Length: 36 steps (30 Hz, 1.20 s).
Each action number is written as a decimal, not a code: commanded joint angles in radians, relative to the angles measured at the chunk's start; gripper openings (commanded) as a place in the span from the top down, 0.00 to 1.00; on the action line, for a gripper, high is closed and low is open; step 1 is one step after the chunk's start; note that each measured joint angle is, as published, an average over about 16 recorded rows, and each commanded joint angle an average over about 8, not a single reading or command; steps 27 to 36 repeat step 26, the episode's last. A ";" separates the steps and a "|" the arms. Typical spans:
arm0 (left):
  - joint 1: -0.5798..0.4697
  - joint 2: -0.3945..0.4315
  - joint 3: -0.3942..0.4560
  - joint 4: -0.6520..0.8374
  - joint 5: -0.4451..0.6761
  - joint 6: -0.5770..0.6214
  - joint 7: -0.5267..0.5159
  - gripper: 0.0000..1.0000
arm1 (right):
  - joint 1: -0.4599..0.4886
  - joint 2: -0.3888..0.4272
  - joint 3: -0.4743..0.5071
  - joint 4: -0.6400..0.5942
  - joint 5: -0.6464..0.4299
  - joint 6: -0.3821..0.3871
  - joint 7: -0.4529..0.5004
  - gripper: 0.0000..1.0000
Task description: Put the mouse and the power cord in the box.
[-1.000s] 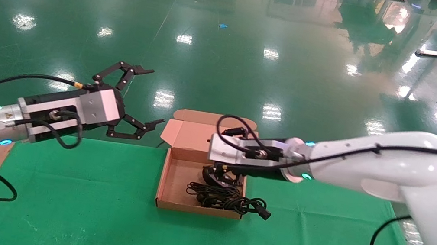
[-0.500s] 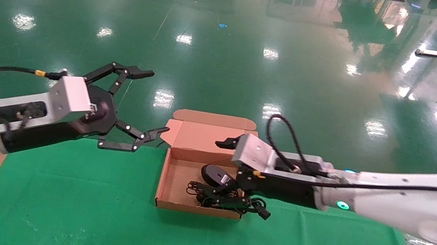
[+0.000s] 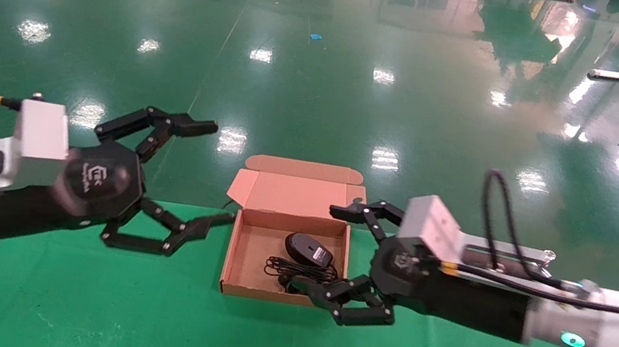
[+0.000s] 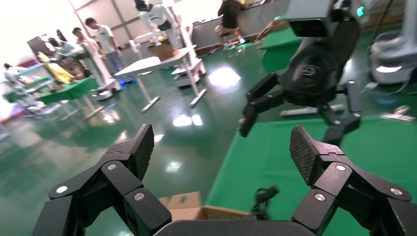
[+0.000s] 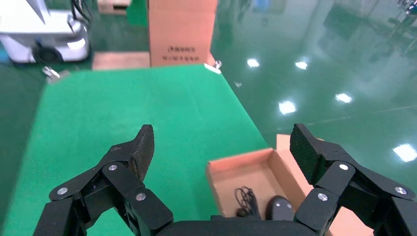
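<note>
A green cloth-covered table (image 3: 139, 308) carries the shallow square brown cardboard mailer box (image 3: 237, 255), its hinged flap lid (image 3: 293, 194) standing open at the far side. The black left gripper (image 3: 207, 173) hovers to the left of the box, above the table's far edge, fingers spread wide and holding nothing. The black right gripper (image 3: 334, 251) hangs just beside the box's right wall, likewise splayed open and empty. Inside the box, the thick black coiled power cord (image 3: 299, 271) lies along the near right part of the floor. The black oval wired mouse (image 3: 308, 249) rests just behind it, toward the lid.
</note>
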 commanded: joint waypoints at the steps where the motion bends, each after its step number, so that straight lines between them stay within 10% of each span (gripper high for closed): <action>1: 0.015 -0.014 -0.013 -0.034 -0.002 0.014 -0.049 0.00 | -0.021 0.026 0.021 0.029 0.027 -0.020 0.020 0.00; 23: 0.171 -0.158 -0.145 -0.379 -0.020 0.159 -0.546 0.00 | -0.249 0.301 0.242 0.338 0.319 -0.229 0.232 0.00; 36: 0.176 -0.164 -0.150 -0.392 -0.021 0.165 -0.565 0.00 | -0.262 0.317 0.254 0.356 0.335 -0.241 0.244 0.00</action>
